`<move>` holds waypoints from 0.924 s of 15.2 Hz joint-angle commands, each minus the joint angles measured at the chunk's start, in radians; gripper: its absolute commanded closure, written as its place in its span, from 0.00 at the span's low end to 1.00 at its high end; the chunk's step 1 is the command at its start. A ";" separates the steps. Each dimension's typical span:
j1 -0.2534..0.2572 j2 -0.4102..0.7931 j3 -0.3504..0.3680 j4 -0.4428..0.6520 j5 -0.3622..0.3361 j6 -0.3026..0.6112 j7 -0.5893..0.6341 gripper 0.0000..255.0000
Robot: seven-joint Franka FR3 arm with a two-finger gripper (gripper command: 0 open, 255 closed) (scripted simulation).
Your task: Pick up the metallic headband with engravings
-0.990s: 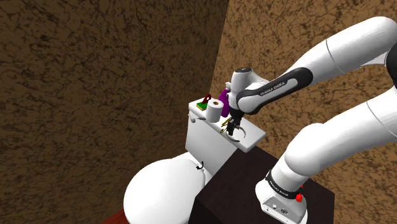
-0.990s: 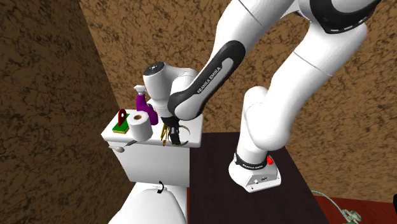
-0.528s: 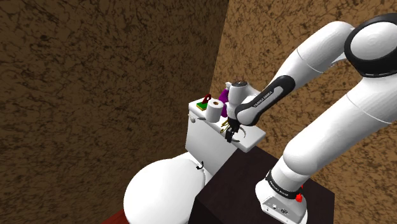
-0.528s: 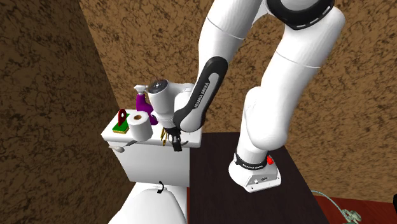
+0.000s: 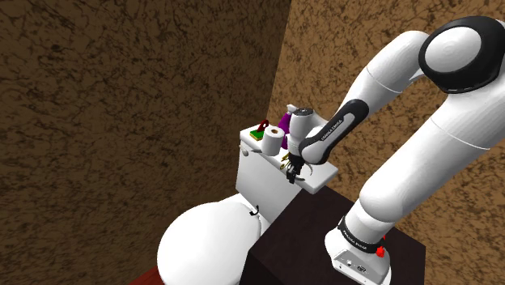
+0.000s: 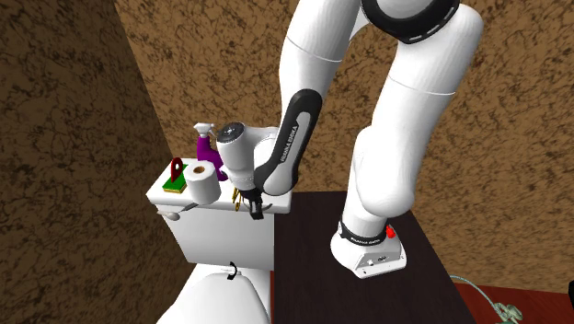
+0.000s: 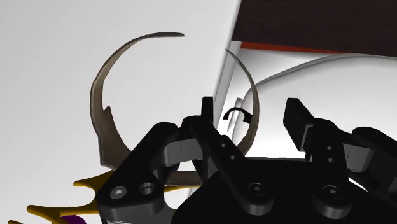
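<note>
Headband point(image 7: 98, 102), dull metallic arc lying flat on white toilet tank lid point(image 7: 51, 76) just under pincer point(image 7: 252, 109), 1 end running between its 2 black fingers point(image 7: 299, 124), fingers spread wide, neither clasping it

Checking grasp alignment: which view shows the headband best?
The wrist view: the headband lies as a dull arc on the white lid, one side between the gripper's parted fingers. In both exterior views the gripper hides most of it.

I see my gripper point(image 6: 250, 206) low at the front edge of the white tank lid point(image 6: 184, 204), 1 paper roll point(image 6: 204, 182) just beside it, a purple spray bottle point(image 6: 204, 145) behind.
</note>
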 commanded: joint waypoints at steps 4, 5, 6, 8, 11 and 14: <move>0.003 0.009 0.003 0.000 0.002 0.003 -0.003 1.00; 0.003 0.009 0.002 -0.001 0.001 0.004 -0.003 1.00; 0.001 0.009 0.001 0.000 0.000 0.004 -0.005 1.00; 0.007 -0.011 0.001 -0.003 0.012 -0.014 -0.013 1.00; 0.017 -0.074 0.000 -0.006 0.045 -0.073 -0.043 1.00; 0.027 -0.135 -0.002 -0.005 0.072 -0.133 -0.068 1.00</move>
